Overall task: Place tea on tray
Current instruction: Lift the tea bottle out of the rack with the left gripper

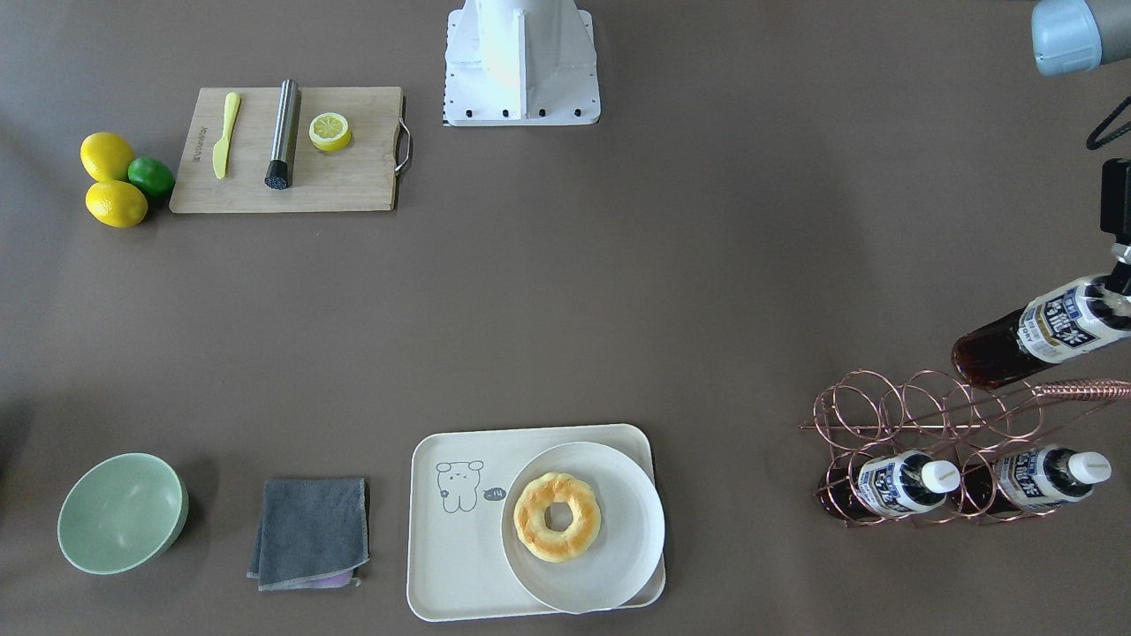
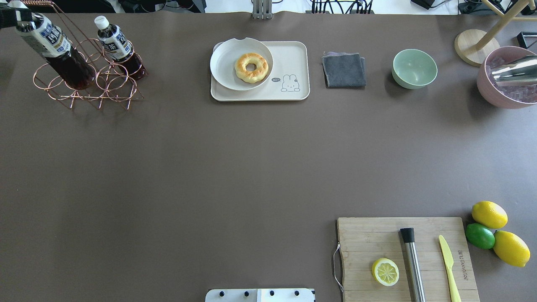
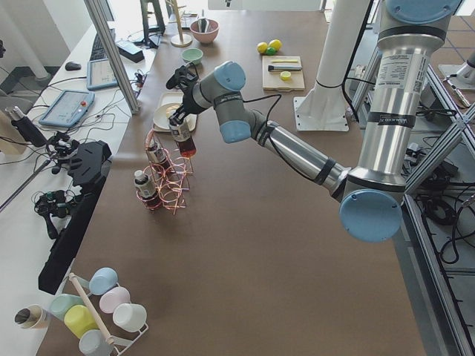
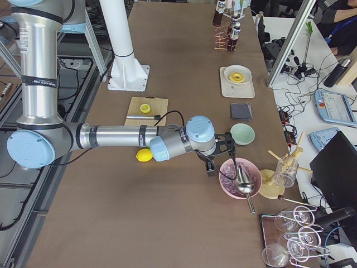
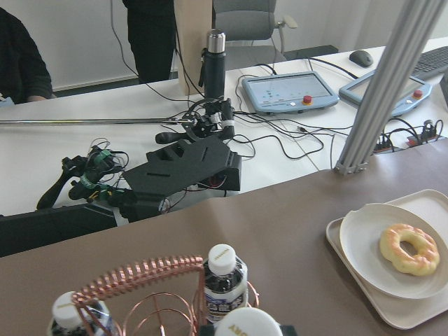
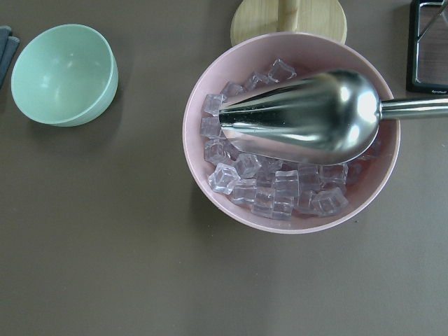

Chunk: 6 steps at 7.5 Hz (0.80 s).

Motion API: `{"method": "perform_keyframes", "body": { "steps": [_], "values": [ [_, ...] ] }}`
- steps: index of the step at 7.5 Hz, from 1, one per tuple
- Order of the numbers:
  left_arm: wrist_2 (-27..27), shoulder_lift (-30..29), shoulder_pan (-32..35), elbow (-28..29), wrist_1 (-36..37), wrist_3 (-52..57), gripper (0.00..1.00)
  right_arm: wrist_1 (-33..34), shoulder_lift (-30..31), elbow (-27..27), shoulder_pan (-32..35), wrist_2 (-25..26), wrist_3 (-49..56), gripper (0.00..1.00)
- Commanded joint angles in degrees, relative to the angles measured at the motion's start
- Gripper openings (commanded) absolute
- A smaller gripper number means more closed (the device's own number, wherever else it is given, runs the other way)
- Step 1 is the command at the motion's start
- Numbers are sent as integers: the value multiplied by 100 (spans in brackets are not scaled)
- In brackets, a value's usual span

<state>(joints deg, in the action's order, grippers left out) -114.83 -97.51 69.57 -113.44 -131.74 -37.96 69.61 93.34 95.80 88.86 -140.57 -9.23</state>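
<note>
One tea bottle (image 1: 1043,331) hangs tilted in the air just above the copper wire rack (image 1: 919,415). The left gripper (image 1: 1119,276) is clamped on its cap end, and its dark base sits low over the upper rings. Two more bottles (image 1: 892,484) stand in the rack's lower rings. Well apart from all that, the tray (image 1: 451,565) carries a round plate (image 1: 618,548) with a doughnut (image 1: 557,516). Far down the table the right gripper (image 4: 212,166) hovers by a pink bowl (image 6: 294,224) of ice holding a metal scoop (image 6: 308,115); its fingers are parted

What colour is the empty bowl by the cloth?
The empty round bowl is pale mint green; clearest in the right wrist view.
</note>
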Motion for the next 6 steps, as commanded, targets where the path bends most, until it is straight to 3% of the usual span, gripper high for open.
{"method": "perform_keyframes", "body": {
  "steps": [1, 3, 6],
  "values": [
    [607, -65, -1116, -406, 8, -316, 0, 0, 0, 0, 0, -5, 0, 100],
    [1695, -573, -2318, -381, 25, -510, 0, 0, 8, 0, 0, -14, -9, 100],
    [4232, -1907, -4681, -284, 1207, -651, 0, 0, 26, 0, 0, -14, -9, 100]
  ]
}}
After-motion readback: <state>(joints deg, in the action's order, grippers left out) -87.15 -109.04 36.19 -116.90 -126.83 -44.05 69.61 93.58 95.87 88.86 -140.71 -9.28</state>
